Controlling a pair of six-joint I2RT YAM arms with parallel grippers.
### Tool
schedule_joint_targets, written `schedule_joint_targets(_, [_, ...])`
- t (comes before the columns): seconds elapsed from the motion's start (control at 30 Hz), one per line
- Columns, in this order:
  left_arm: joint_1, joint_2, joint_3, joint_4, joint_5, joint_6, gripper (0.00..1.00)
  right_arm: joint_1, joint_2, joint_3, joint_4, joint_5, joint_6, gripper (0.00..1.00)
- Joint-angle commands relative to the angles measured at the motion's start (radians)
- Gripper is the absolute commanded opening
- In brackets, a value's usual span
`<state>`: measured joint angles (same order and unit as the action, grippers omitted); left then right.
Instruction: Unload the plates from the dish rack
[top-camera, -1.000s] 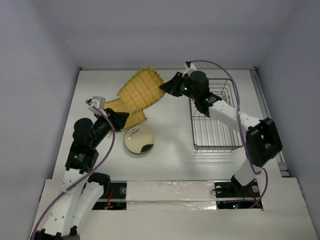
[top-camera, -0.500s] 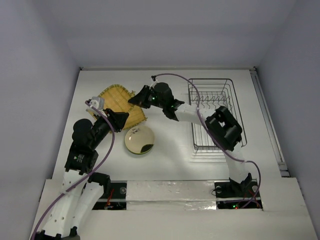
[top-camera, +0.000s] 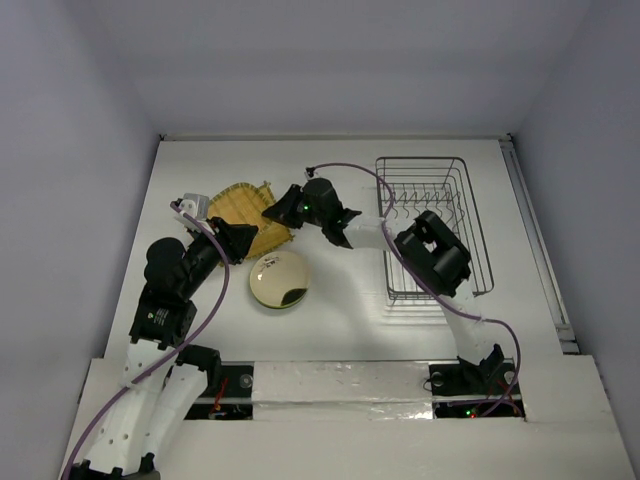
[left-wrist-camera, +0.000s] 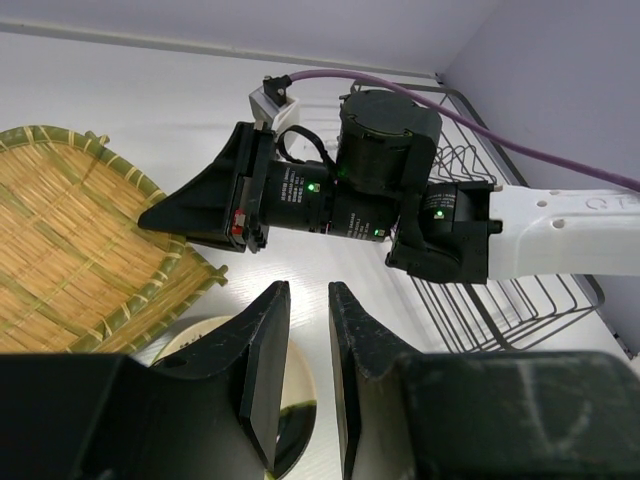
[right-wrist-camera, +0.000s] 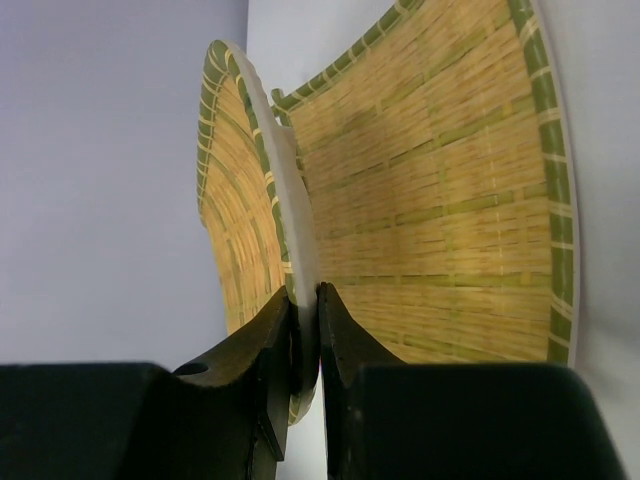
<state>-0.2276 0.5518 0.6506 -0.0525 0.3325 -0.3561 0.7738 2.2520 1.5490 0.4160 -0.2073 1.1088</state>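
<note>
The two square ribbed plates (top-camera: 240, 205) carry a straw-yellow basket-weave pattern with rims striped green and cream; the one seen edge-on shows a white edge. The round glossy plate (top-camera: 278, 278) is cream with a dark patch near its rim. The thin-wire dish rack (top-camera: 455, 185) is dark, the flat table (top-camera: 340, 320) white, the looping cables (top-camera: 345, 165) purple.

Cream plate (left-wrist-camera: 185, 338) mostly behind left tool (left-wrist-camera: 307, 292) — btm rim of held yellow plate (right-wrist-camera: 235, 190) behind right tool (right-wrist-camera: 305, 295)
</note>
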Motion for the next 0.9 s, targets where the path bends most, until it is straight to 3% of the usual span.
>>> schedule_joint_targets(0.0, [-0.001,-0.009,0.037,0.036,0.010,0.005,0.19,0.016,-0.025,-0.004,0.113,0.032,0.045,0.11])
schedule_joint_targets(0.1, [-0.001,-0.009,0.037,0.034,0.008,0.005,0.19,0.016,-0.019,-0.006,0.103,0.039,0.051,0.17])
schedule_joint_targets(0.5, [-0.001,-0.012,0.037,0.034,0.010,0.005,0.19,0.016,-0.022,-0.038,0.083,0.052,0.068,0.22])
schedule_joint_targets(0.8, [-0.001,-0.012,0.037,0.034,0.010,0.005,0.20,0.016,-0.032,-0.049,0.066,0.069,0.071,0.39])
schedule_joint_targets(0.87, [-0.001,-0.013,0.038,0.034,0.008,0.005,0.19,0.016,-0.037,-0.055,0.067,0.069,0.074,0.52])
